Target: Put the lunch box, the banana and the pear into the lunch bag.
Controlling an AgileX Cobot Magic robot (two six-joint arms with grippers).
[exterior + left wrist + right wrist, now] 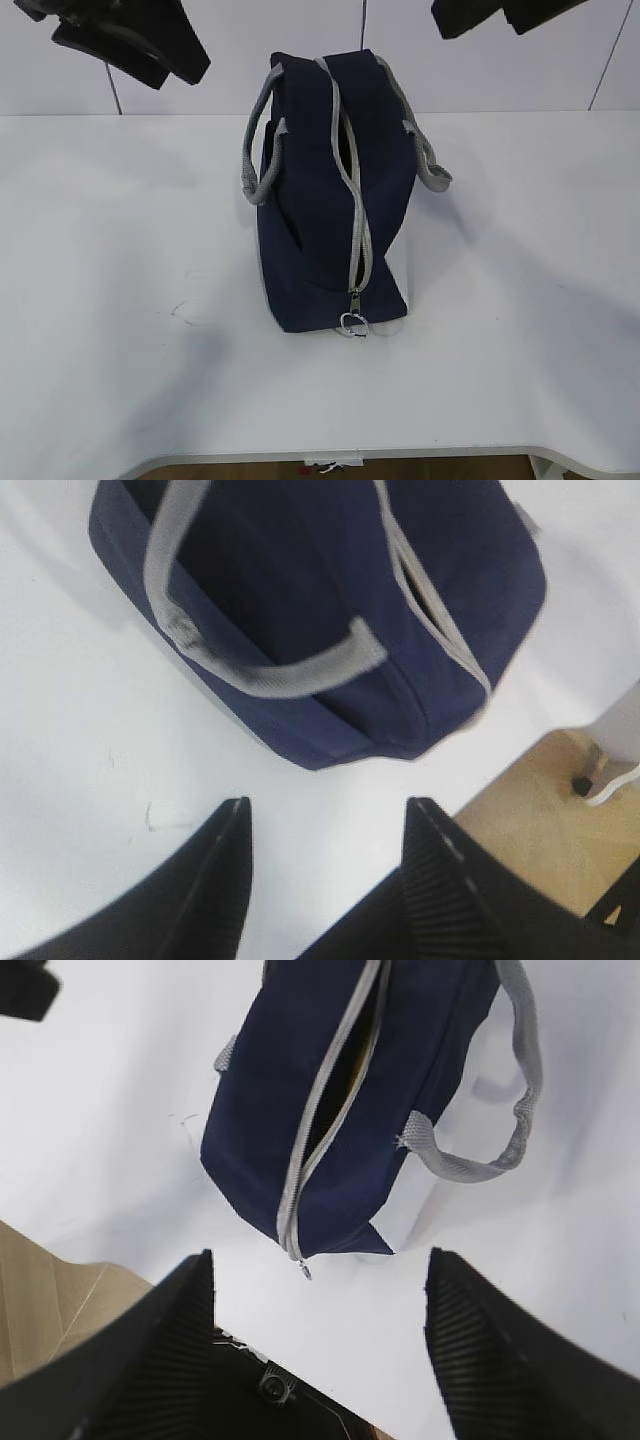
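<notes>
The navy-blue lunch bag point(320, 190) stands in the middle of the white table, its grey handles hanging to either side. Its grey zipper point(355, 210) is drawn apart along the top, leaving a narrow slit, and the ring pull point(354, 325) hangs at the near end. The bag also shows in the left wrist view point(300, 600) and the right wrist view point(420, 1070), where something yellowish shows inside the slit. The lunch box, banana and pear are otherwise out of view. My left gripper point(328, 815) is open and empty, held high at the left point(150, 50). My right gripper point(320, 1265) is open and empty, held high at the right point(500, 15).
The table's front edge point(350, 455) curves near the camera. Bare white tabletop point(120, 250) lies on both sides of the bag. Tan floor point(540, 830) and a white stand foot point(610, 780) show beyond the table edge.
</notes>
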